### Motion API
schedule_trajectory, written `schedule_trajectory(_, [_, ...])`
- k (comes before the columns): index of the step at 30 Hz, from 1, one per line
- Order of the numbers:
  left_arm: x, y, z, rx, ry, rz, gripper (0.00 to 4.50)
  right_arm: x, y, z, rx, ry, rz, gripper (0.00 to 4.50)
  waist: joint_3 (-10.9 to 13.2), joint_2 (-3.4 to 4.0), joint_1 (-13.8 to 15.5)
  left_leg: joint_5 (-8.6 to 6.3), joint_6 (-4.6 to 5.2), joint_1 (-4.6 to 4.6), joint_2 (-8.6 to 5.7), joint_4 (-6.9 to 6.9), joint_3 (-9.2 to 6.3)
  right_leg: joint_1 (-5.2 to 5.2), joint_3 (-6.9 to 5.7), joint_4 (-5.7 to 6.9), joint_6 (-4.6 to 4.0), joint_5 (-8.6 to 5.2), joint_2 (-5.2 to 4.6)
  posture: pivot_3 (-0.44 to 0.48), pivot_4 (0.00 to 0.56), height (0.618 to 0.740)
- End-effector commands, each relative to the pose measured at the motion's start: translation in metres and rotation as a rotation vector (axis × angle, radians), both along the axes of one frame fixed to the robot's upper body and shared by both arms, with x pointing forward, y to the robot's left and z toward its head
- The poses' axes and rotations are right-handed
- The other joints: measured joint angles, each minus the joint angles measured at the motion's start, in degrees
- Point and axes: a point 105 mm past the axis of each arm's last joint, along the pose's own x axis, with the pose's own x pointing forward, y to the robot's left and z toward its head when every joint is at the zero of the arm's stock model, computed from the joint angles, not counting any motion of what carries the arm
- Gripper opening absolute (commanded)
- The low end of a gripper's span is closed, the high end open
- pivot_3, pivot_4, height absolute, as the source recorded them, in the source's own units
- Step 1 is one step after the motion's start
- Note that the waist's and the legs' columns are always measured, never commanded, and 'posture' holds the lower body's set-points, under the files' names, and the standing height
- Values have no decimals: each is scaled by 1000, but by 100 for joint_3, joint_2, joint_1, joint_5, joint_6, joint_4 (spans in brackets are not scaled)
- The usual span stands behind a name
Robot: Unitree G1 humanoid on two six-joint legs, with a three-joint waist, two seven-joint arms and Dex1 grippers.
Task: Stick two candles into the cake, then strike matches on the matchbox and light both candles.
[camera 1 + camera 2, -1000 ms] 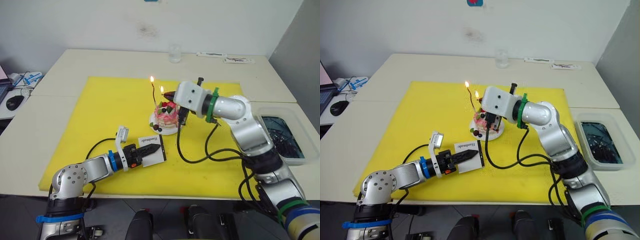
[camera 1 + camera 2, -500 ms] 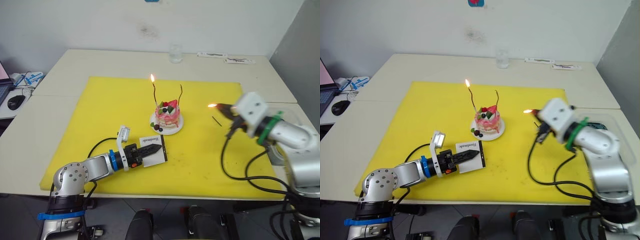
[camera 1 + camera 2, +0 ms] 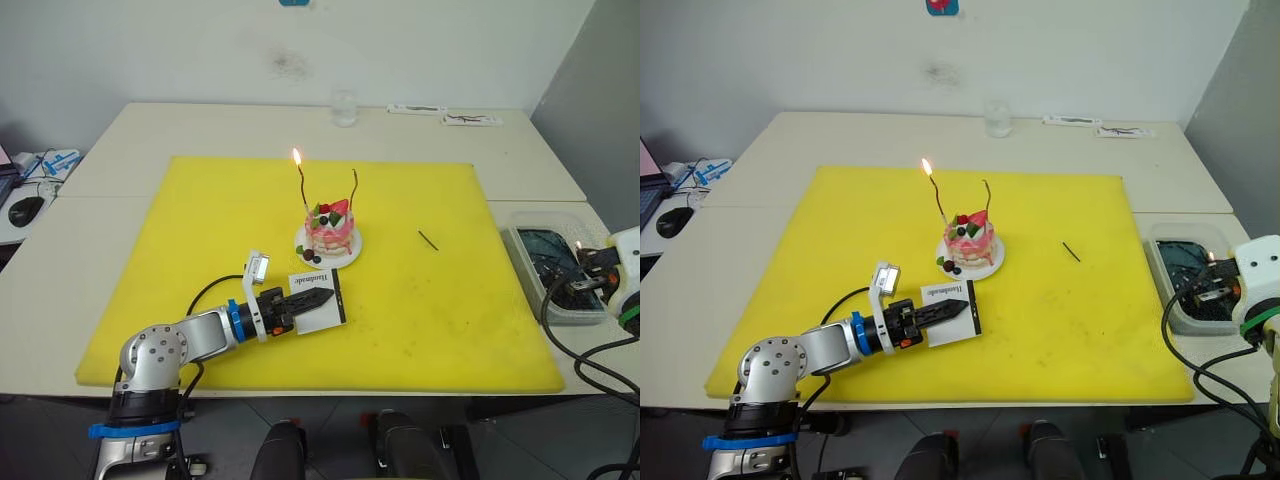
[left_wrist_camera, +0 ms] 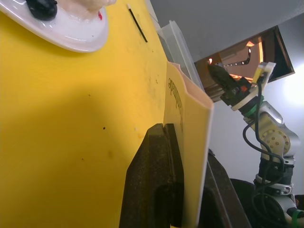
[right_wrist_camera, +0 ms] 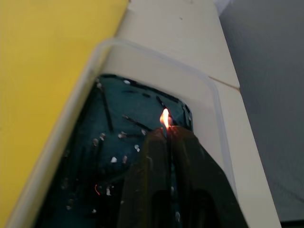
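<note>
- The cake (image 3: 329, 226), pink and white with a strawberry on top, sits on its small white plate (image 3: 345, 252) near the middle of the yellow mat (image 3: 200, 230).
- Two thin candles stand in the cake: the left candle (image 3: 301, 182) burns with a small flame at its tip, while the right candle (image 3: 355, 188) is unlit, its tip curved over.
- The left gripper (image 3: 312, 299) lies low on the mat just in front of the cake, its black fingers (image 4: 156, 180) clenched on the white matchbox (image 3: 320, 299); the left wrist view has the box pinched on edge between them, lettering visible on its face.
- The right gripper (image 5: 167, 135) is held at the robot's far right, over a clear plastic tray (image 3: 521, 222) of dark water beside the mat. Its fingers are pressed together on a burning match (image 5: 166, 124), the flame just above the fingertips.
- Spent dark sticks and pale flecks lie in the tray's water (image 5: 114, 142).
- A second match (image 3: 428, 240) lies loose on the mat, between the cake and the tray, well apart from both.
- A small clear glass (image 3: 344, 106) stands on the cream table (image 3: 200, 125) beyond the mat's far edge.
</note>
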Motion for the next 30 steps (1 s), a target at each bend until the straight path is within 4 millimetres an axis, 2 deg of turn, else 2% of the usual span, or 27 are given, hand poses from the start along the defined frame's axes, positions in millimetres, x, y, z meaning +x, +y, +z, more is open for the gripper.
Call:
schedule_trajectory(1, [-2, -6, 10, -11, -51, -29, 0, 1, -6, 16, 0, -58, -38, 1622, 0, 0, 0, 0, 0, -1, 0, 0, 1, 0, 1, 0, 0, 0, 0, 0, 150, 740])
schedule_trajectory(6, [-3, -7, 10, -7, -53, -31, 0, 1, -3, 29, -8, -116, -26, 3396, 0, 0, 4, 0, 0, -4, 0, -4, 0, -1, 0, -4, -1, -1, 0, 0, 150, 740])
schedule_trajectory(9, [-3, -7, 10, -5, -55, -32, 0, 2, 10, 43, -43, -176, 45, 4489, 0, 0, 4, 0, 0, -4, 0, -4, 1, -1, 0, -4, 0, -1, 0, 0, 150, 740])
schedule_trajectory(13, [-3, -7, 11, -1, -58, -33, 0, 4, 58, 58, -36, -235, 286, 4489, 0, 1, 1, 0, 0, -2, 0, -3, 0, -1, 0, -2, 0, 0, 1, 0, 150, 740])
schedule_trajectory(16, [-2, -8, 12, 2, -60, -36, 0, 4, 93, 51, 23, -199, 452, 4489, 0, 0, -6, 0, 0, -1, 0, -3, -1, 0, -1, -2, 1, 0, 1, 0, 150, 740])
schedule_trajectory(18, [-1, -9, 14, 5, -64, -42, 0, 12, 114, 42, 80, -188, 533, 4489, 0, 0, -6, 0, 0, -1, 1, -1, -3, 2, -2, -3, 1, 0, 1, 0, 150, 740])
schedule_trajectory(21, [0, -10, 16, 7, -69, -47, 0, 26, 128, 34, 131, -193, 567, 4489, 0, 0, -12, 0, 0, -3, 0, 2, -2, 1, -1, -3, 4, 2, 1, 0, 150, 740])
schedule_trajectory(24, [1, -11, 20, 10, -78, -51, 0, 52, 140, 13, 172, -157, 573, 4489, 0, 0, -13, 0, 0, -2, 0, 2, 0, 2, 0, -4, 4, 2, 1, 0, 150, 740])
schedule_trajectory(30, [1, -10, 23, 12, -85, -49, 0, 83, 157, -8, 211, -103, 556, 4489, 1, 1, -15, 0, 0, -6, 0, -6, -2, -3, -2, 0, 20, 12, 2, 0, 150, 740])
